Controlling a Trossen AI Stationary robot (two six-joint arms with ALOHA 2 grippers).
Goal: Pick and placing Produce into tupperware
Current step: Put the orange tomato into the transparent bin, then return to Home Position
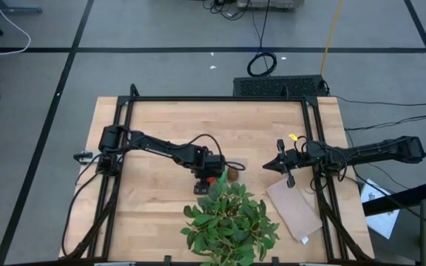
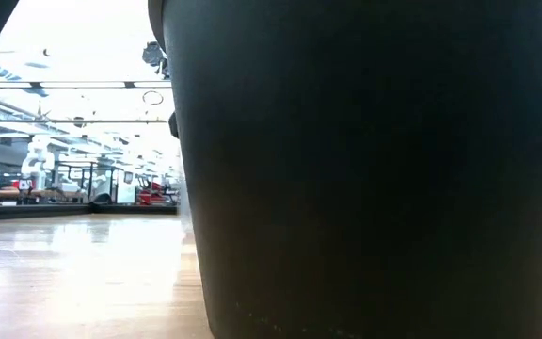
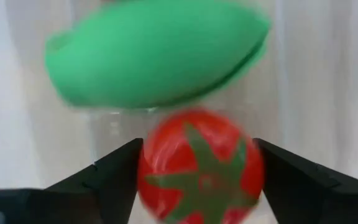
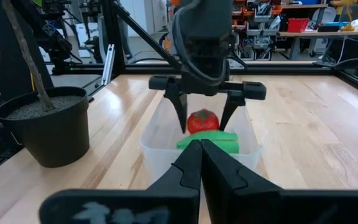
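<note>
The clear tupperware [image 4: 160,149] stands on the table's middle. In it lie the bright green oblong piece [image 4: 210,142] and, beside it, the red tomato [image 4: 202,120] with its green top up. My left gripper [image 4: 204,124] points down into the tupperware, open, one finger on each side of the tomato [image 3: 201,168]. A brown kiwi-like ball [image 1: 231,175] shows just right of that gripper; whether it lies inside the tupperware I cannot tell. My right gripper [image 1: 278,166] hangs shut and empty to the right, pointing level at the tupperware. My left gripper's fingers [image 3: 120,177] stand close against the tomato's two sides [image 3: 148,174], coming from above and pointing down. Whether they touch it I cannot tell. The tomato sits low in the tupperware, next to the green piece.
A leafy green plant [image 1: 231,222] in a dark pot [image 4: 45,130] stands just nearer than the tupperware; the pot fills most of the low view [image 2: 374,169]. A flat tan sheet [image 1: 294,210] lies at the near right. Black frame rails [image 1: 220,98] border the table.
</note>
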